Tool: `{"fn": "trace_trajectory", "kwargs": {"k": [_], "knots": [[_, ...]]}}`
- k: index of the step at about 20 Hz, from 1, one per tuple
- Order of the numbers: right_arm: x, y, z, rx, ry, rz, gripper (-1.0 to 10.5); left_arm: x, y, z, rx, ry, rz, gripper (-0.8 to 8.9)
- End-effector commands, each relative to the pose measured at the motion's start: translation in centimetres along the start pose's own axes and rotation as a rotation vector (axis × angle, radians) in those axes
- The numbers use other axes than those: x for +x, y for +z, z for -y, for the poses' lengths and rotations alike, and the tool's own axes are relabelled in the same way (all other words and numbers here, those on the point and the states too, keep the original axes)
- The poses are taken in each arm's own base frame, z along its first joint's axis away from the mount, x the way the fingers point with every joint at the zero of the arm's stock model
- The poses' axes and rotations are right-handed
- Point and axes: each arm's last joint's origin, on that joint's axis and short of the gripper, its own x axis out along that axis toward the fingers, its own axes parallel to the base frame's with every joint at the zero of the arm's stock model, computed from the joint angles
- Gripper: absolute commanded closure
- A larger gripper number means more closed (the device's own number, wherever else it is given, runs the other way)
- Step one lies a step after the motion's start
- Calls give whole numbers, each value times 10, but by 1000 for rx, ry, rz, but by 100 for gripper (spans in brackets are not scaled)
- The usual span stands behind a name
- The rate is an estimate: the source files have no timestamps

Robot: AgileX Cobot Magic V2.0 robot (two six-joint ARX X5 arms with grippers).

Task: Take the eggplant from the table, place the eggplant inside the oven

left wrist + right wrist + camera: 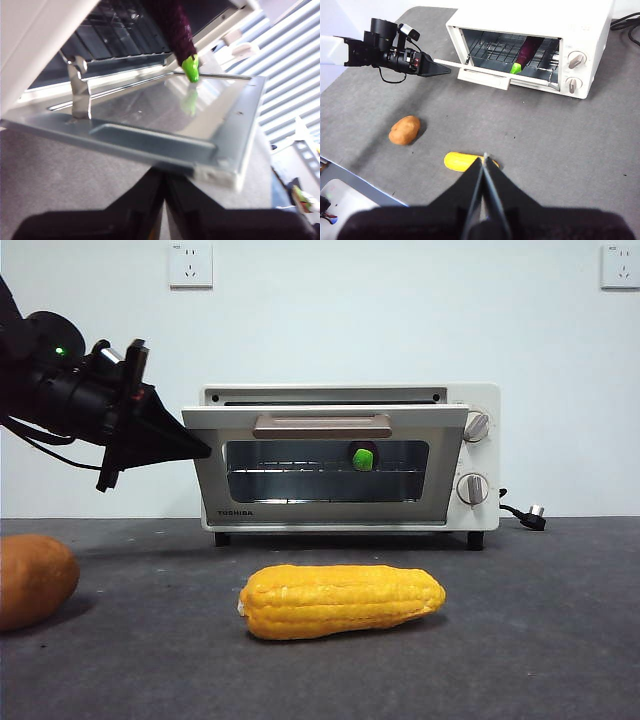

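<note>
- Purple eggplant (pixel 526 50) already lies on the oven's wire rack (pixel 495 49), its green cap toward the door opening, so I judge the placing done.
- My left gripper (pixel 200 450) has its jaws closed on nothing, tip against the side edge of the half-raised door (pixel 325 465), seemingly pushing it shut.
- My right gripper (pixel 483 165) waits high above the corn (pixel 342 601), jaws together and empty.
- Potato (pixel 404 129) sits toward the table's (pixel 540 640) left edge, untouched.

Low front camera faces the oven (pixel 350 455); right wrist looks down overall; left wrist hugs its door (pixel 150 125).
</note>
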Motion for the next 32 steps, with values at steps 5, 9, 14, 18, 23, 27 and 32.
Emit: {"fn": "trace_trajectory", "kwargs": {"k": [5,9,14,18,23,27,32], "knots": [[-1,-2,0,13,-1,-18,958,3,5,1,50,46,36,820],[-1,-2,0,12,-1,-18,958,4,9,2,84,78,69,820],[-1,-2,0,12,-1,-18,958,6,21,6,122,99,155,820],[-1,-2,0,12,-1,-18,958,6,31,10,146,146,201,820],[-1,-2,0,12,-1,-18,958,3,46,18,151,148,209,820],[-1,-2,0,12,-1,-18,958,2,51,23,137,150,192,820],[-1,-2,0,9,-1,-18,958,-7,54,39,153,150,182,820]]}}
